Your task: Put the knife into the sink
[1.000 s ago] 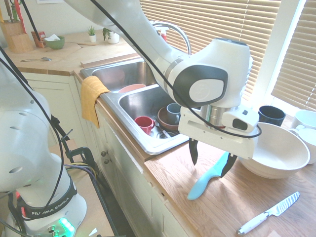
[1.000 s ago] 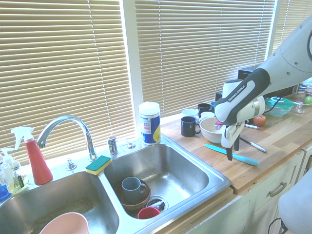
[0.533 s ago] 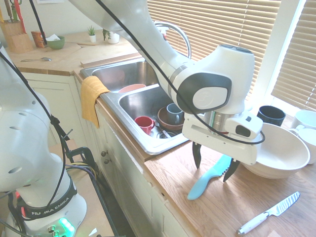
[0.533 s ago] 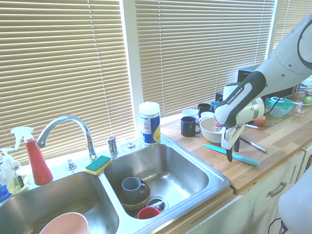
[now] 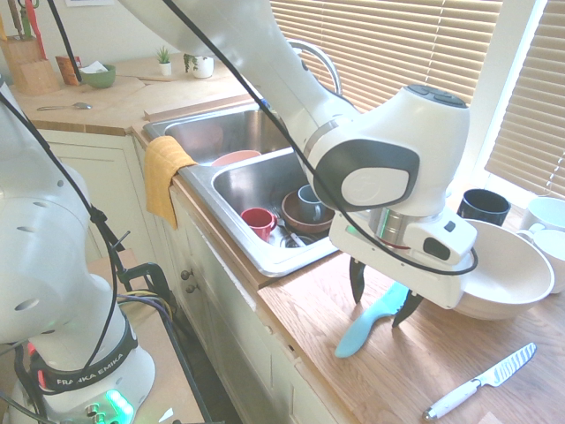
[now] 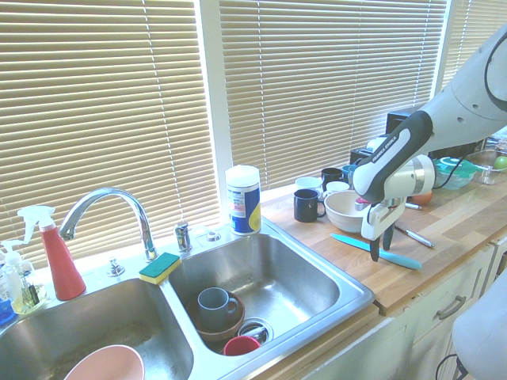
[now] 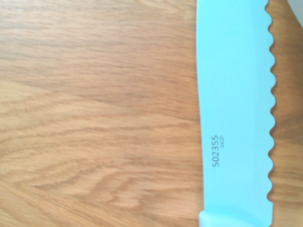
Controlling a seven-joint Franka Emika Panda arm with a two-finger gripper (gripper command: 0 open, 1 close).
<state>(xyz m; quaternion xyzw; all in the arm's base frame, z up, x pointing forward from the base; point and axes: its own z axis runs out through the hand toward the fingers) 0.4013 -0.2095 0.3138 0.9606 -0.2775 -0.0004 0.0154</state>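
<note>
Kitchen with slatted blinds across the windows and a wooden surface [image 5: 371,371] running from lower right toward the steel double basin. Lying flat on that wood at lower centre-right of the first exterior view: the turquoise knife [image 5: 366,325], handle toward the front edge, blade running back under the hand [image 5: 381,297]. Fingers apart, pointing straight down, one dark tip either side of the blade and just above the wood; not closed on anything. At centre of that view, the sink [image 5: 231,228], nearer basin with a wide flat rim, holding a red cup [image 5: 258,221], a grey mug [image 5: 310,201] and a brown bowl [image 5: 305,218]. Further basin at upper left with a yellow cloth [image 5: 164,174] draped over its front edge. Right of the hand, a large white bowl [image 5: 505,274], just beside the wrist housing; below it a white-handled knife [image 5: 481,381], well apart from the turquoise one. Bare wood between knife and sink rim. Blade tip hidden behind the hand in the first exterior view. Close wrist view only of wavy blade edge [image 7: 234,109] with small printed digits on wood grain.
</note>
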